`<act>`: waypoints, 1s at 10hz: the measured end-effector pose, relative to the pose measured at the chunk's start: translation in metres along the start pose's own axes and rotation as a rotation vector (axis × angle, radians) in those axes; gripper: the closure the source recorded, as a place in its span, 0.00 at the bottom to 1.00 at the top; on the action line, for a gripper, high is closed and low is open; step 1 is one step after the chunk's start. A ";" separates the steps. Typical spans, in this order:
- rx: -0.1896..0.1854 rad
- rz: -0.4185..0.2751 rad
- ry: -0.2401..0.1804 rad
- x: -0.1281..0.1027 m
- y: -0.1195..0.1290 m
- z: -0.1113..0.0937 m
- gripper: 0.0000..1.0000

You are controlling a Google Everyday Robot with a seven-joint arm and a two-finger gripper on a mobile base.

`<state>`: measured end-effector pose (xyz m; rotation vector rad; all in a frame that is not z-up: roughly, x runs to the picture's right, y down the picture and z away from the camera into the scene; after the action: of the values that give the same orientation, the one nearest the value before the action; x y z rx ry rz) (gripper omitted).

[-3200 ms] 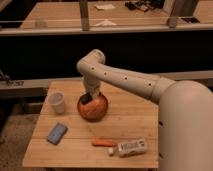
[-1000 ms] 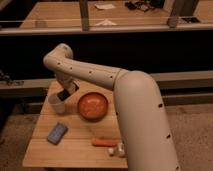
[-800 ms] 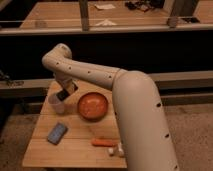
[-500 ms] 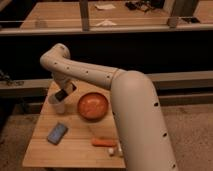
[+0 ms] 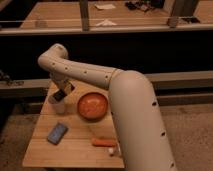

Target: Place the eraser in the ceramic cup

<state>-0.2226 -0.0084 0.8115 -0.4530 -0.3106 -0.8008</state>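
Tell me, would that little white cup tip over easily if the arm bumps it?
Possibly. The cup looks small and probably light, so a sideways knock from the gripper just above it might topple it. It stands near the table edge and, if ceramic, may chip.

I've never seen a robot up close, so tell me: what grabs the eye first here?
The big white arm sweeps from lower right to the table's far left corner, where its gripper hangs right over the ceramic cup. Next comes the orange bowl mid-table, then the blue pad at front left.
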 end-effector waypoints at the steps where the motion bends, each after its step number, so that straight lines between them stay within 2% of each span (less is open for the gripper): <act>1: 0.002 -0.003 0.000 -0.001 -0.001 0.000 0.98; 5: 0.008 -0.011 -0.001 -0.002 -0.003 0.000 0.98; 7: 0.012 -0.017 -0.003 -0.004 -0.004 0.000 0.93; 10: 0.017 -0.024 -0.005 -0.005 -0.005 0.000 0.93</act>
<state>-0.2302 -0.0082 0.8109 -0.4355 -0.3276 -0.8199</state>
